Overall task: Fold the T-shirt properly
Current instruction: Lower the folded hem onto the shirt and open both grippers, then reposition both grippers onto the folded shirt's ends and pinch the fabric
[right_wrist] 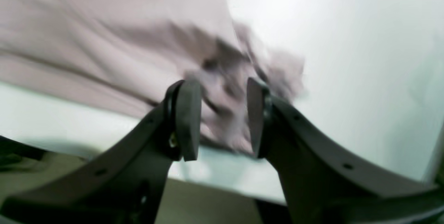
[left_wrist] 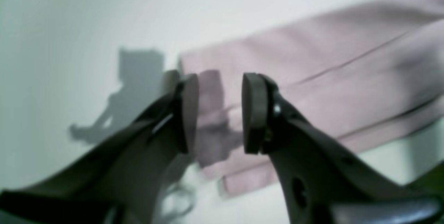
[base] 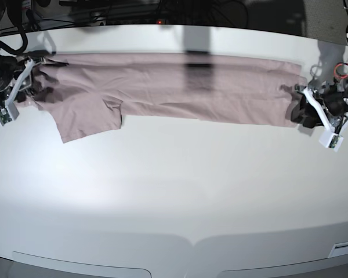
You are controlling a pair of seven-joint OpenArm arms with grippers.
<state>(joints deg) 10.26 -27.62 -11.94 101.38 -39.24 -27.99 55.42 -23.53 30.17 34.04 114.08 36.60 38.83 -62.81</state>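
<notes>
The dusty pink T-shirt (base: 180, 87) lies as a long flat band across the far part of the white table (base: 174, 191). One short sleeve (base: 84, 119) sticks out toward the front at the left. My left gripper (base: 300, 108) is at the band's right end. In the left wrist view it (left_wrist: 220, 113) is open well above the layered shirt edge (left_wrist: 312, 88), with nothing between its pads. My right gripper (base: 28, 88) is at the band's left end. Its jaws (right_wrist: 222, 118) stand apart over rumpled fabric (right_wrist: 229, 75), which is blurred.
Dark cables and equipment (base: 162, 8) run along behind the table's far edge. A red cable loop (base: 340, 69) hangs by the arm on the right. In the right wrist view the table's edge (right_wrist: 222, 182) is just below the gripper.
</notes>
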